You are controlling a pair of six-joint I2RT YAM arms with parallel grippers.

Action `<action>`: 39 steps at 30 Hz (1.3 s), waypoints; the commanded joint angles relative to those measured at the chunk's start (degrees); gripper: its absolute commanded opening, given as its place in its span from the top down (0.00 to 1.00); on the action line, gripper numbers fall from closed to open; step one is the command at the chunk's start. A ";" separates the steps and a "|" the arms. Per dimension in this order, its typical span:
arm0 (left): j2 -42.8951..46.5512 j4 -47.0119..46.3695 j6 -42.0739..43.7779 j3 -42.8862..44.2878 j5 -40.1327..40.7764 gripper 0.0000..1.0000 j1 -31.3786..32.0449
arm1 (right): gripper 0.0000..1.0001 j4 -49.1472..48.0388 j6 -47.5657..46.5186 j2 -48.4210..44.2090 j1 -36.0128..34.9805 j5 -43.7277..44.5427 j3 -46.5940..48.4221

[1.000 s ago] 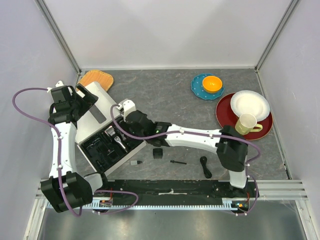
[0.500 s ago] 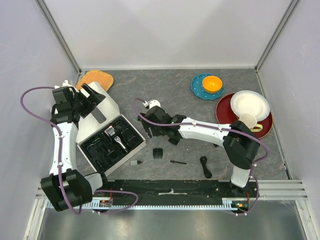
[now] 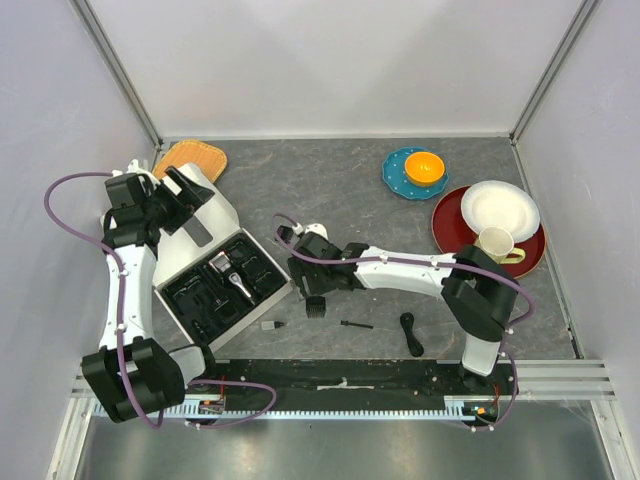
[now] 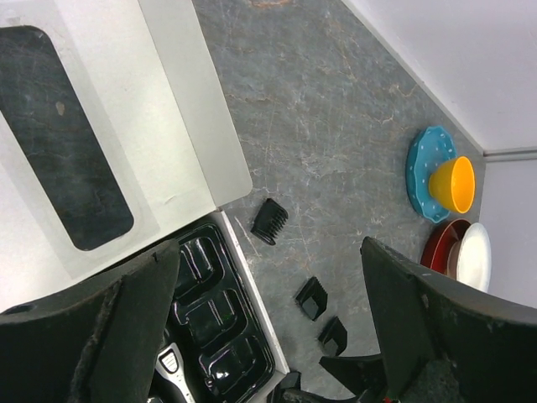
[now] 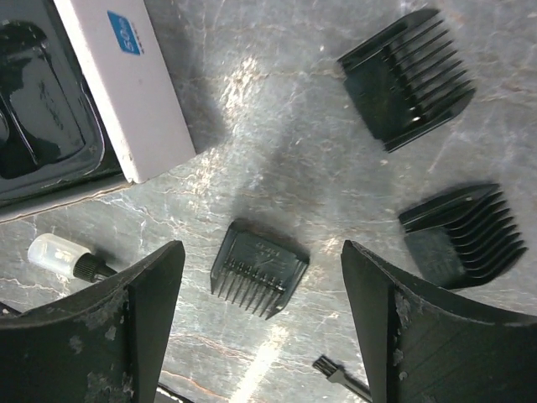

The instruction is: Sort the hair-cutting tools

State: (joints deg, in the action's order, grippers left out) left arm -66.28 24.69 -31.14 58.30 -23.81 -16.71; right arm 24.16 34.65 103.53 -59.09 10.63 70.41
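Observation:
My right gripper (image 5: 261, 252) (image 3: 312, 288) hangs open just above a small black comb guard (image 5: 260, 267) (image 3: 317, 306) lying flat on the table, not touching it. Two more comb guards (image 5: 407, 77) (image 5: 461, 235) lie to its right. The thin black brush (image 3: 355, 325) (image 5: 336, 374) and the black cable (image 3: 410, 335) lie nearer the front edge. The clipper (image 3: 228, 275) (image 4: 168, 365) rests in the black tray. My left gripper (image 4: 268, 245) (image 3: 190, 195) is open and empty above the box lid (image 4: 126, 126). The left wrist view shows three guards (image 4: 270, 221) (image 4: 311, 297) (image 4: 333, 335) beside the box.
The white box with its black moulded tray (image 3: 215, 295) stands open at the left. A small clear-capped bit (image 3: 270, 325) (image 5: 63, 256) lies by its near corner. A woven mat (image 3: 192, 157) is at back left. Blue plate with orange bowl (image 3: 424, 168), red plate (image 3: 450, 235) and cup (image 3: 495, 245) stand at right.
My right gripper has drawn back from the tray toward the right and near side, opening wider, and now hangs over the comb guard. The left arm shifted slightly right.

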 commanded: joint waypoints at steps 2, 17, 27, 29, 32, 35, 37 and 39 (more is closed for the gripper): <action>0.98 -1.66 1.25 -0.38 0.26 0.05 -0.34 | 0.17 0.27 3.67 2.64 -1.73 -0.53 0.16; 2.30 -0.34 1.16 -0.21 4.48 0.06 -0.43 | 0.23 7.28 5.60 8.97 -4.27 3.24 3.85; 2.74 -0.17 1.08 -0.12 5.36 0.06 -0.34 | 0.23 11.96 9.29 11.52 -7.53 10.02 5.97; 2.74 -0.17 1.08 -0.12 5.27 0.06 -0.43 | 0.23 12.48 10.78 11.44 -7.79 11.24 5.88; 2.74 -0.17 1.08 -0.03 4.83 0.06 -0.34 | 0.21 13.36 12.54 11.35 -8.58 13.09 5.53; 2.65 -0.25 1.08 -0.03 4.48 0.06 -0.34 | 0.21 13.28 13.77 11.61 -8.76 12.48 5.09; 2.74 -0.17 1.16 -0.12 4.39 0.06 -0.43 | 0.23 12.84 14.12 11.79 -8.67 11.96 4.82; 2.82 -0.17 1.16 -0.21 4.48 0.06 -0.34 | 0.29 12.14 14.48 11.79 -8.67 10.91 4.65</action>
State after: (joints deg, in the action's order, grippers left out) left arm -65.19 25.15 -31.14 57.89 -19.38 -16.75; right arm 32.99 47.27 112.77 -67.02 23.11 76.25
